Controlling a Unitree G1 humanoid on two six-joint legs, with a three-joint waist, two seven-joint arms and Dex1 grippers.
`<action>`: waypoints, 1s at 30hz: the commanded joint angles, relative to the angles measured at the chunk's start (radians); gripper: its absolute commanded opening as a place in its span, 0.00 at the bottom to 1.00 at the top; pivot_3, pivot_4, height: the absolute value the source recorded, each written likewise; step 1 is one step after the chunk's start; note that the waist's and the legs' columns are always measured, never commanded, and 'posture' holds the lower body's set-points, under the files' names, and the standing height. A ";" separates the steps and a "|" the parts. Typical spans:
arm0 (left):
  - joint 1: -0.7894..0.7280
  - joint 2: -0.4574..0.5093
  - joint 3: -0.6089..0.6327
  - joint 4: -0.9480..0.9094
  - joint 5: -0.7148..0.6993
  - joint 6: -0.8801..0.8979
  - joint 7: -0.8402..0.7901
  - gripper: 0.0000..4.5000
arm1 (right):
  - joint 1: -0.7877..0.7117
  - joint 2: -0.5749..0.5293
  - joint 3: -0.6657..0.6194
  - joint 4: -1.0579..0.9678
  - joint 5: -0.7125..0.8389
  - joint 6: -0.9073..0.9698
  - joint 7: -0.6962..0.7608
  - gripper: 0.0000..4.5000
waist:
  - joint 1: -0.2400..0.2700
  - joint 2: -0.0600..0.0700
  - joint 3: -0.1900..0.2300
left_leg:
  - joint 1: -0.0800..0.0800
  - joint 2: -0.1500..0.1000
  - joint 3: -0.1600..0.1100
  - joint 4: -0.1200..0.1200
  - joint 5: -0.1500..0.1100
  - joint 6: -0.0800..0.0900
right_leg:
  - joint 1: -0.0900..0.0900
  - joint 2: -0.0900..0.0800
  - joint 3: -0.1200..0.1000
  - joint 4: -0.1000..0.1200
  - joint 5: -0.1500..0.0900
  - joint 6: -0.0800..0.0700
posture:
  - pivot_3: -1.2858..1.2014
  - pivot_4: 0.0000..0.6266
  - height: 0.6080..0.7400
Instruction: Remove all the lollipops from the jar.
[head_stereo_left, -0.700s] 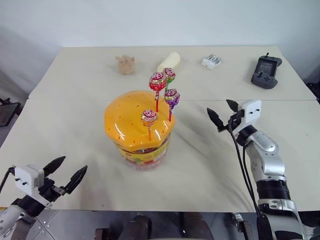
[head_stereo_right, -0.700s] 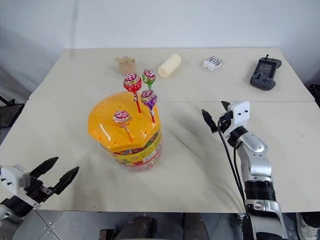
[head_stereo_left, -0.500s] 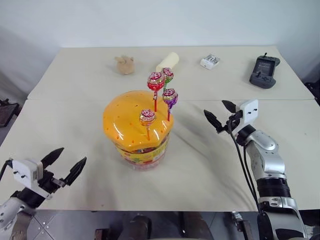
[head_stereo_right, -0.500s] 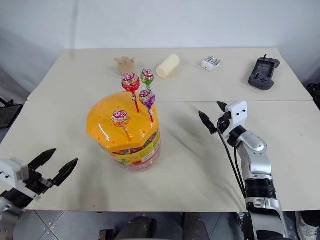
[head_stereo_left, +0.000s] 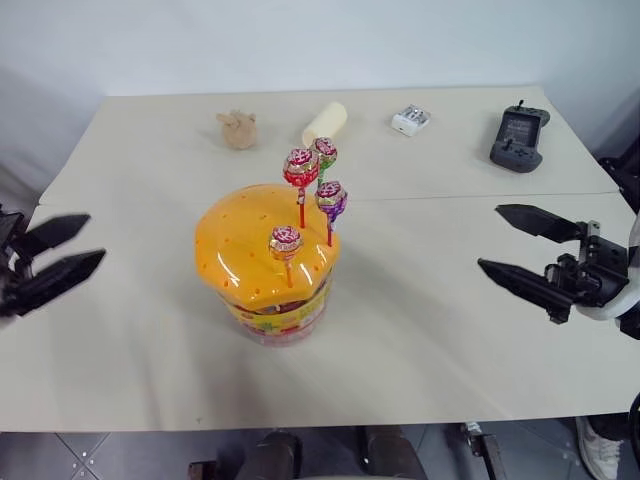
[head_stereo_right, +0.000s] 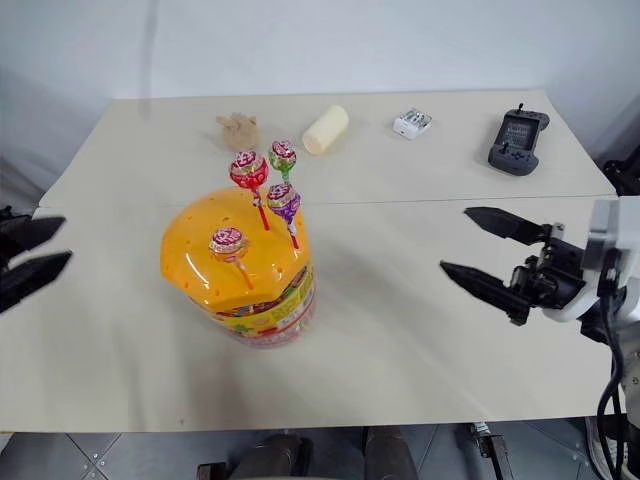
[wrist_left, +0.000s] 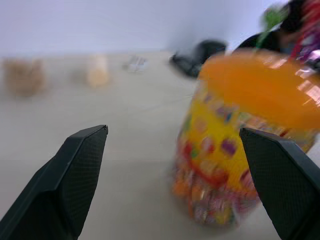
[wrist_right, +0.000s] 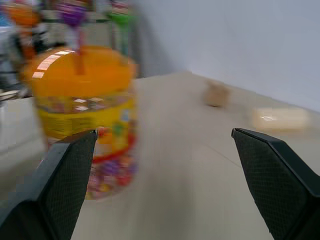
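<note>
The jar (head_stereo_left: 268, 270), a clear tub with a domed orange lid and a yellow-red label band, stands at the middle of the table. Several lollipops stick up from holes in its lid: a red-pink one (head_stereo_left: 300, 167), a green one (head_stereo_left: 324, 150), a purple one (head_stereo_left: 331, 195) and a pink-yellow one (head_stereo_left: 285, 241). My left gripper (head_stereo_left: 95, 237) hangs open at the left, pointing toward the jar, well apart from it. At the right my right gripper (head_stereo_left: 489, 237) is open and empty, pointing left at the jar. The left wrist view has the jar (wrist_left: 240, 130) at the right, partly behind the right finger.
Along the far edge of the table (head_stereo_left: 150, 360) lie a small brown toy (head_stereo_left: 237, 130), a cream cylinder (head_stereo_left: 324, 123), a white box (head_stereo_left: 410, 120) and a black controller (head_stereo_left: 517, 140). A seam crosses the table behind the jar.
Both arms have risen and loom larger. The right gripper has turned level and points left at the jar. The left gripper has moved up from the table's front edge to the left side.
</note>
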 joint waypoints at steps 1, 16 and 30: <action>-0.016 0.009 0.041 -0.052 -0.055 0.033 -0.026 1.00 | -0.098 0.067 0.133 -0.076 -0.009 -0.035 -0.015 1.00 | -0.001 0.000 0.000 | 0.000 0.000 0.000 0.000 0.000 0.000 | 0.000 0.000 0.000 0.000 0.000 0.000 | 0.52 0.24 1.00; 0.064 -0.200 0.015 -0.266 -0.047 -0.035 0.013 1.00 | -0.415 0.289 0.426 0.025 -0.124 0.007 -0.164 1.00 | 0.007 -0.002 0.001 | -0.002 0.000 -0.001 0.001 -0.001 0.000 | -0.001 0.000 -0.002 -0.002 0.001 -0.001 | 0.52 0.24 1.00; 0.029 -0.181 -0.042 -0.253 -0.027 -0.049 -0.009 1.00 | -0.455 0.328 0.468 0.016 -0.122 0.035 -0.119 0.32 | 0.004 -0.002 0.001 | -0.002 0.001 0.000 0.002 -0.001 -0.001 | -0.002 0.001 -0.002 -0.001 0.000 -0.001 | 0.52 0.24 1.00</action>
